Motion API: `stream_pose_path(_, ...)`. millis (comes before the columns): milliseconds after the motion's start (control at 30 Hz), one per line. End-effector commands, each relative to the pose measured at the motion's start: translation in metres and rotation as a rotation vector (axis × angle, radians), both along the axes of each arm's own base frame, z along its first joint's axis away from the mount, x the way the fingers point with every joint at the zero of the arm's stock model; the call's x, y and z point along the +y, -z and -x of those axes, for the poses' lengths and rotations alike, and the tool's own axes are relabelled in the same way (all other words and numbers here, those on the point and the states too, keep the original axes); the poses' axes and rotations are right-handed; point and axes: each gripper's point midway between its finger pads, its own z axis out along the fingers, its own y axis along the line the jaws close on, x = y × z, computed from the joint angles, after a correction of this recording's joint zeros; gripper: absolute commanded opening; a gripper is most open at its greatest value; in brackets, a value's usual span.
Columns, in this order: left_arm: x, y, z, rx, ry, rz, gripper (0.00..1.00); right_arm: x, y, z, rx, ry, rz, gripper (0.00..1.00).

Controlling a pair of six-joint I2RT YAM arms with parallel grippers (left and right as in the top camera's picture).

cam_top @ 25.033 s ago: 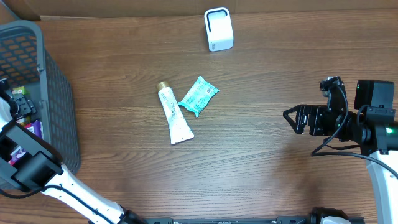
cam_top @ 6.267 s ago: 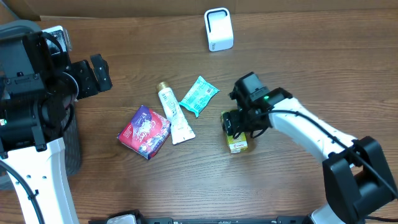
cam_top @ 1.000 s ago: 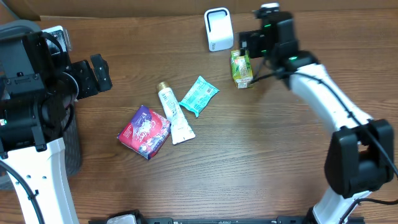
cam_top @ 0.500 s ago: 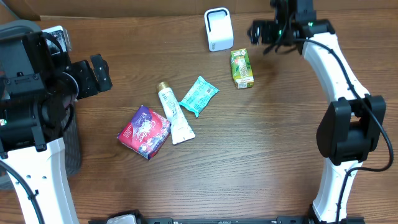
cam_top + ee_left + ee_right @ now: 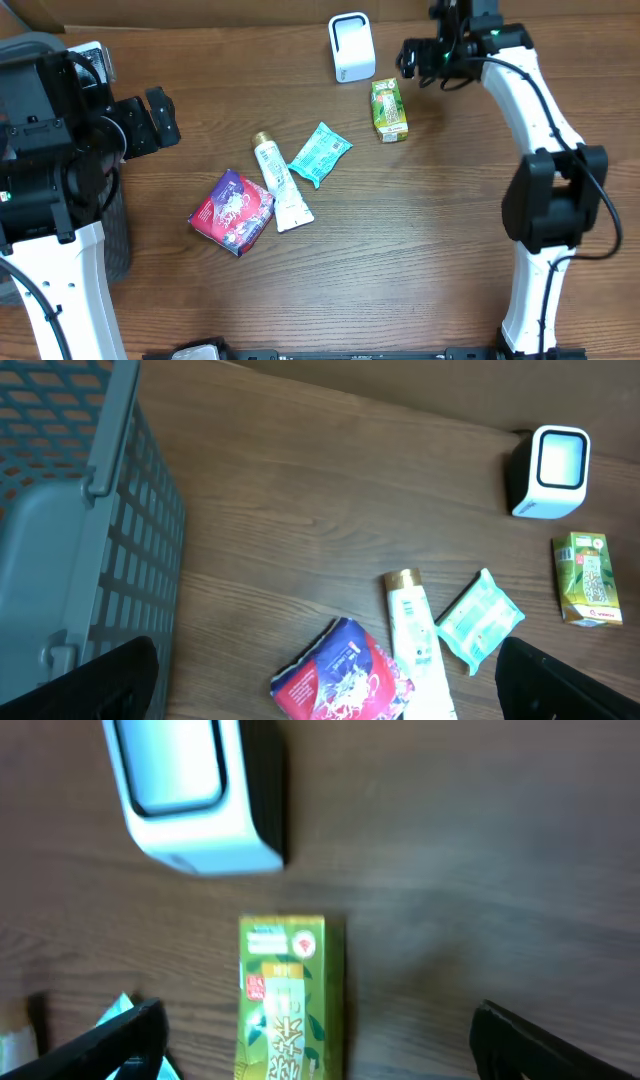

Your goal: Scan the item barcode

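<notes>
A green tea carton (image 5: 389, 109) lies flat on the wooden table, just right of and in front of the white barcode scanner (image 5: 351, 47). My right gripper (image 5: 420, 62) hovers open above the table, right of the scanner and behind the carton, holding nothing. In the right wrist view the carton (image 5: 285, 1000) lies below the scanner (image 5: 190, 800) and between the wide-spread fingers of the gripper (image 5: 325, 1045). My left gripper (image 5: 150, 118) stays open by the basket. The left wrist view shows the carton (image 5: 587, 578) and scanner (image 5: 552, 459) at far right.
A grey mesh basket (image 5: 85, 150) stands at the left edge. A red and purple packet (image 5: 233, 211), a white tube (image 5: 279, 183) and a teal packet (image 5: 319, 154) lie mid-table, left of the carton. A cardboard wall runs along the far edge.
My right arm has swung back toward the far edge, its gripper staying open. The carton has come to lie beside the scanner. The left arm has moved up.
</notes>
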Motion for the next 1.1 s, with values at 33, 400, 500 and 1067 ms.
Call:
stream_pose_path(33,0.003,-0.004,0.0,-0.011,-0.011,-0.007,1.0,0.014,0.025,0.01,0.064,-0.082,-0.069,0.96)
stream_pose_path(400,0.003,-0.004,0.0,-0.011,-0.011,-0.007,0.99,0.012,0.075,0.025,0.167,-0.09,-0.055,0.91)
stream_pose_path(500,0.003,-0.004,0.0,-0.011,-0.011,-0.007,1.0,0.017,0.082,0.03,0.183,-0.111,-0.07,0.89)
stream_pose_path(1067,0.003,-0.004,0.0,-0.011,-0.011,-0.007,0.99,0.046,0.124,0.049,0.236,-0.152,-0.042,0.7)
